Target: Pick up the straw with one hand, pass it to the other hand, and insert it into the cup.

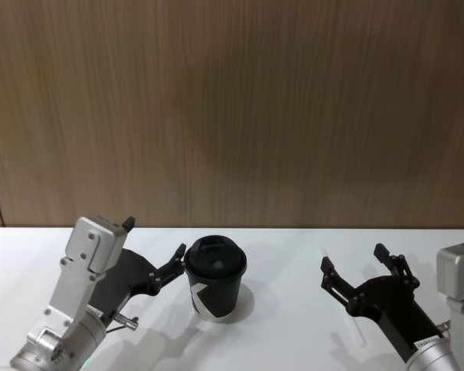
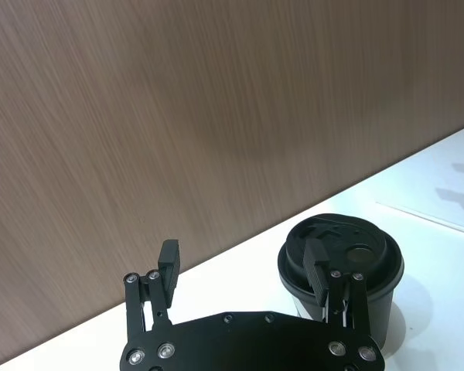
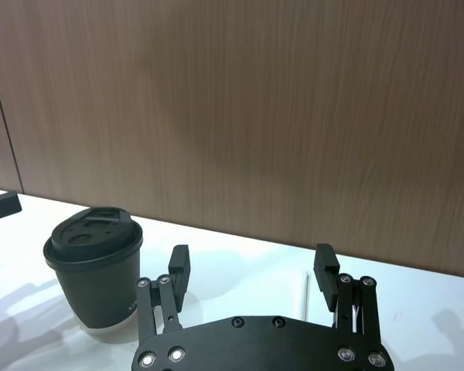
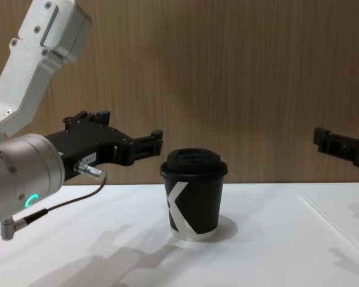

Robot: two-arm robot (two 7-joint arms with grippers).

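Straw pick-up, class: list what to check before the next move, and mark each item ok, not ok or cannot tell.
1. Straw lies free on the table: ok.
2. Right tool open, empty, over the straw: ok.
3. Left tool open and empty for the handover: ok.
4. Cup upright, lid on: ok.
5. Left tool clear of the cup: cannot tell; it sits close to the lid.
6. Lid opening ready for the straw: cannot tell.

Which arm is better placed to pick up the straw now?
Right. The right gripper, open, hangs over the straw; the left gripper, also open, is beside the cup, farther from it.
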